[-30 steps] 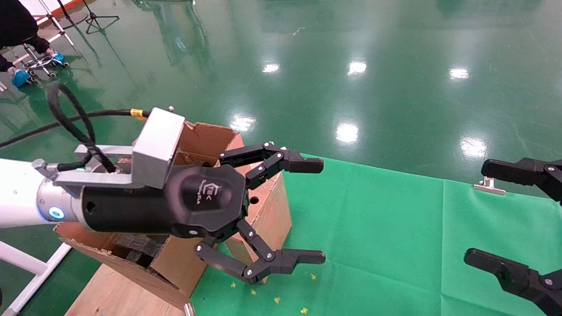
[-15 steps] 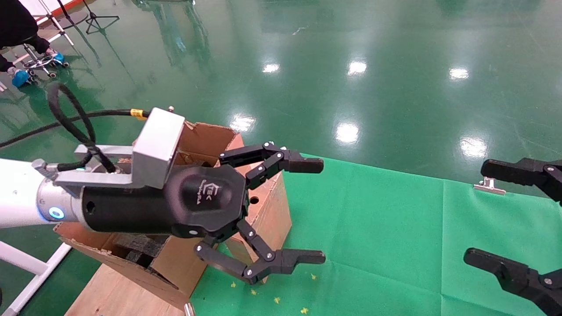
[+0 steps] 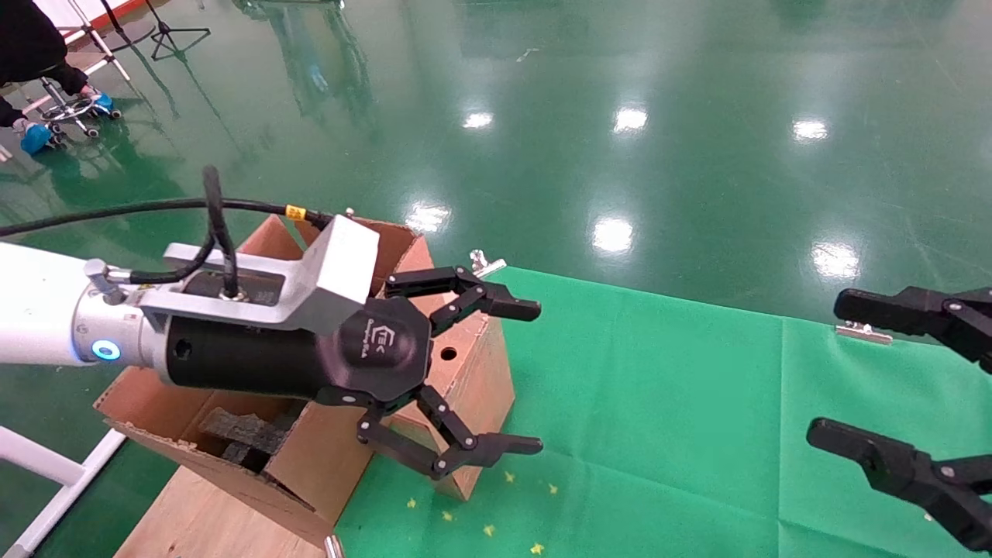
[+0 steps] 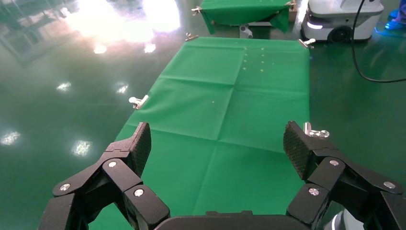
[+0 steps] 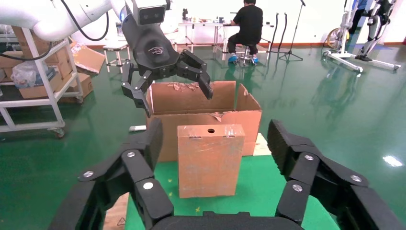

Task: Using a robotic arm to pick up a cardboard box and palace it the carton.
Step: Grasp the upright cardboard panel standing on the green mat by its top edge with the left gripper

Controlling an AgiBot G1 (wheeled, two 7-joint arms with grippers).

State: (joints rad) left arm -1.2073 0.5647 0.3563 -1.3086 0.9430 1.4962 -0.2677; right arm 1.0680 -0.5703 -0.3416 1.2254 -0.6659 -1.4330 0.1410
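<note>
The cardboard box [image 3: 484, 372] is small, reddish-brown and closed, with a round hole near its top. It stands upright on the green cloth [image 3: 659, 403], right against the carton [image 3: 310, 465]. In the right wrist view the cardboard box [image 5: 209, 160] stands in front of the carton [image 5: 206, 103], whose flaps are torn. The robotic arm's left gripper [image 3: 536, 377] hovers open and empty above the box and the carton's near wall; in the right wrist view this left gripper [image 5: 175, 96] is higher than the box top. My right gripper [image 3: 828, 366] is open and empty at the right edge, facing the box.
Metal clips [image 3: 860, 332] hold the cloth's edges. A person [image 5: 249, 24] sits on a stool far behind the carton. A shelf cart [image 5: 33, 96] stands beside the carton. Another robot base [image 4: 342, 19] is beyond the cloth's far end.
The left gripper has drawn back toward the carton and dropped a little, with its wrist turned, still open. The right gripper has stayed in place.
</note>
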